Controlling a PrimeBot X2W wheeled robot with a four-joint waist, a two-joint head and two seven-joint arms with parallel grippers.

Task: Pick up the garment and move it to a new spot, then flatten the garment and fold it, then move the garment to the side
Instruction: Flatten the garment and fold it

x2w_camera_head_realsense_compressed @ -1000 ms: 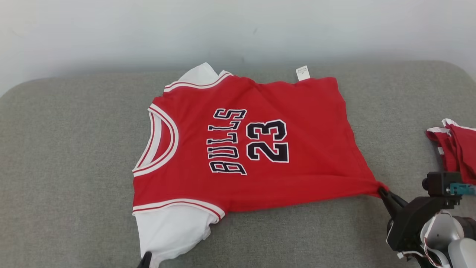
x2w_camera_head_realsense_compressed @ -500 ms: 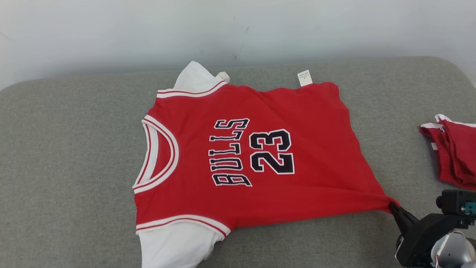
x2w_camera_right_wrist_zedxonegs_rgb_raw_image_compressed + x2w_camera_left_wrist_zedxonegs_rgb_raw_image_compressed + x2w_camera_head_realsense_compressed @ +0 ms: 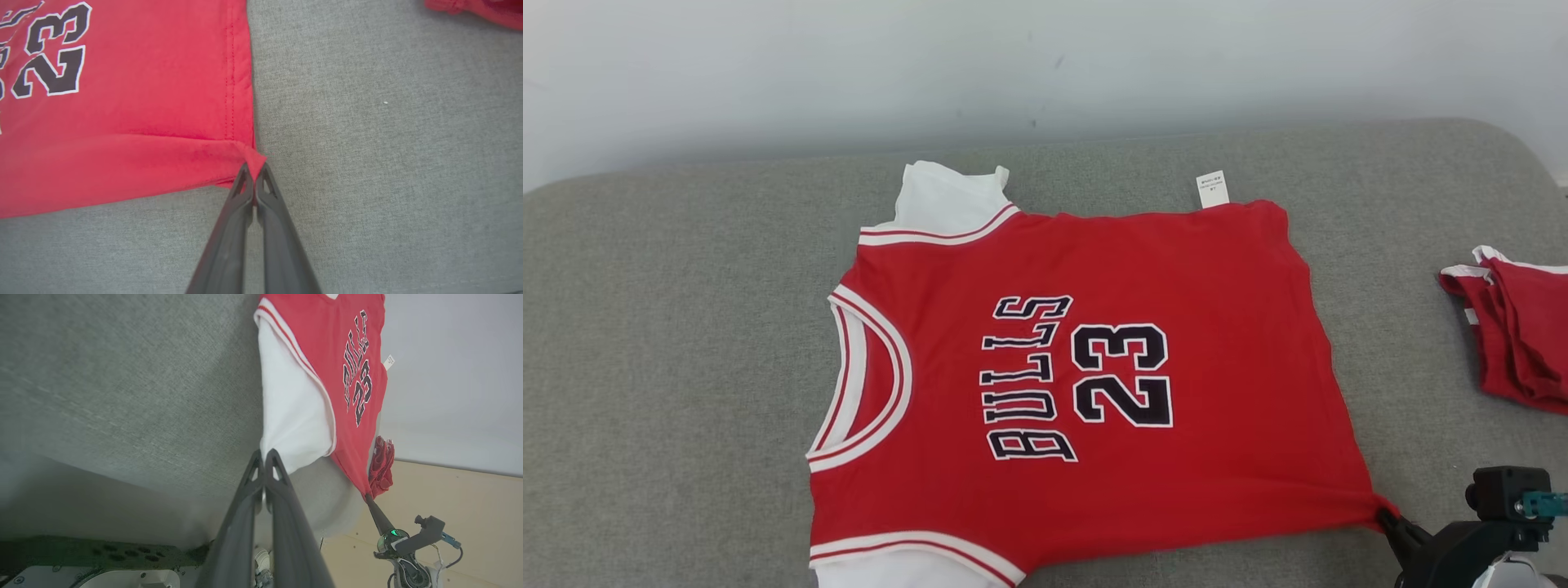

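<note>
The red jersey point(image 3: 1078, 367) lies face up across the middle of the head view on the grey cushion point(image 3: 670, 343), with its collar toward the left of the frame and its hem toward the right. At the bottom centre of its wrist view, the right gripper point(image 3: 254, 169) has its jaws pressed together on the lower hem corner. The cloth runs from that pinch in a taut ridge, which suggests the corner is held to draw the body flat. The left gripper point(image 3: 264, 454), bottom centre of its own view, is likewise closed, its tips pinching the edge of the white sleeve point(image 3: 292, 412). Holding two far-apart points along one side lets the arms stretch out wrinkles, so this reads as the flattening step, with folding not yet begun. A second red garment point(image 3: 1519, 327) sits bunched at the right edge, well apart.
</note>
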